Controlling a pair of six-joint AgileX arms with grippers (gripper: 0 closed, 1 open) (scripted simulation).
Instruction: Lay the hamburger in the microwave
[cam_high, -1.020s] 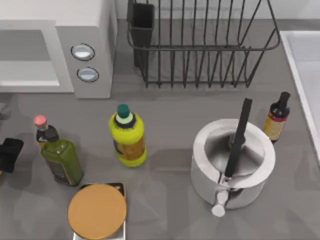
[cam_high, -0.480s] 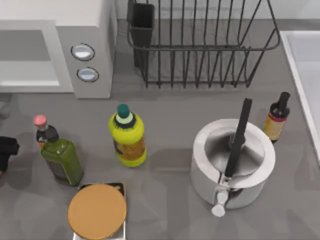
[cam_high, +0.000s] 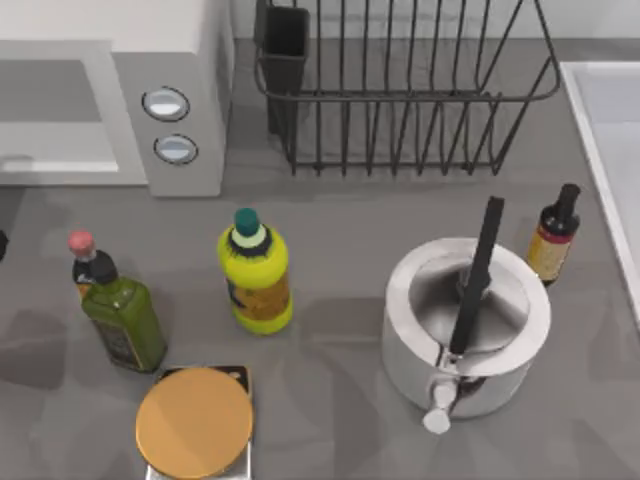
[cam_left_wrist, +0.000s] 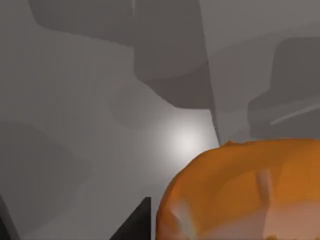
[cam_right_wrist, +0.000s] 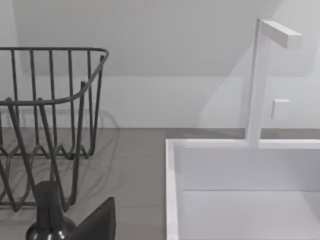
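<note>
In the left wrist view the hamburger (cam_left_wrist: 240, 192) bulks close under the camera, orange with pale streaks. It sits just beside a dark part of the left gripper (cam_left_wrist: 136, 226) and over a plain grey surface. Whether the jaws are clamped on it cannot be told.

From above, a flat tan disc on a square base (cam_high: 195, 422) sits by the bench's near edge. Beyond it, a green bottle (cam_high: 125, 320) stands toward the left edge. A yellow bottle (cam_high: 258, 272) stands upright near the middle. A white pot (cam_high: 520, 300) sits to the right with a black handle lying across it, and a small dark bottle (cam_high: 553, 238) stands just beside it. The microwave (cam_high: 190, 60) fills the far left corner, its cavity facing the near edge. A black wire rack (cam_high: 400, 95) stands along the far edge.

The right gripper (cam_right_wrist: 100, 222) hangs near the white sink (cam_right_wrist: 172, 170) at the right edge, and the state of its jaws cannot be told.
</note>
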